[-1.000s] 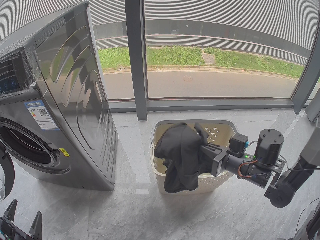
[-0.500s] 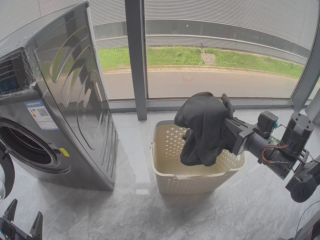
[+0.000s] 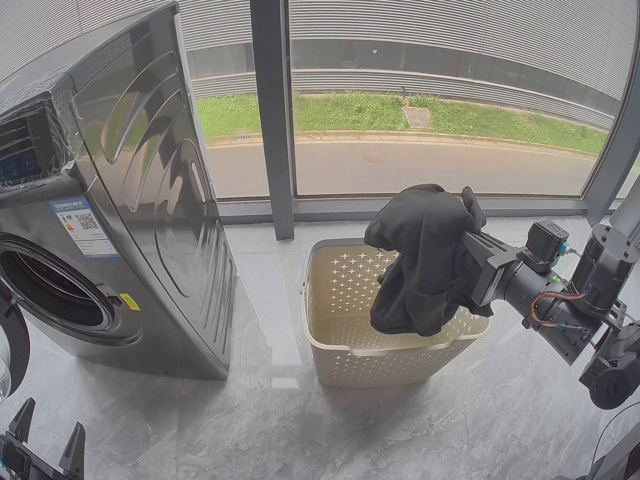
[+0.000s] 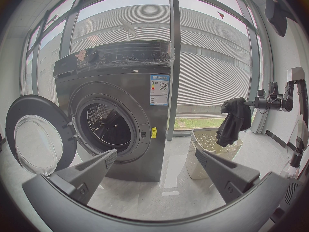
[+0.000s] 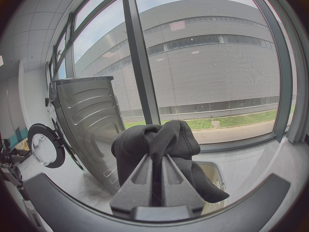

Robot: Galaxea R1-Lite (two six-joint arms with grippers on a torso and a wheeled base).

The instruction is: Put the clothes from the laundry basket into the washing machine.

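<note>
A black garment [image 3: 423, 261] hangs above the cream laundry basket [image 3: 347, 351], its lower end dangling inside the rim. My right gripper [image 3: 472, 248] is shut on it, and the right wrist view shows the cloth [image 5: 154, 145] pinched between the fingers [image 5: 141, 174]. The grey washing machine [image 3: 113, 201] stands at the left with its round door [image 4: 35, 132] swung open and the drum [image 4: 107, 126] showing. My left gripper [image 3: 47, 435] sits low at the near left, open, holding nothing, its fingers [image 4: 93, 169] spread before the machine.
The basket stands on a grey tiled floor [image 3: 280, 428] in front of a tall window with a dark pillar [image 3: 270, 101]. Open floor lies between the basket and the machine. The basket's inside looks bare below the garment.
My right gripper has lifted the black garment up out of the basket and carried it up and to the right. The left gripper has stayed put.
</note>
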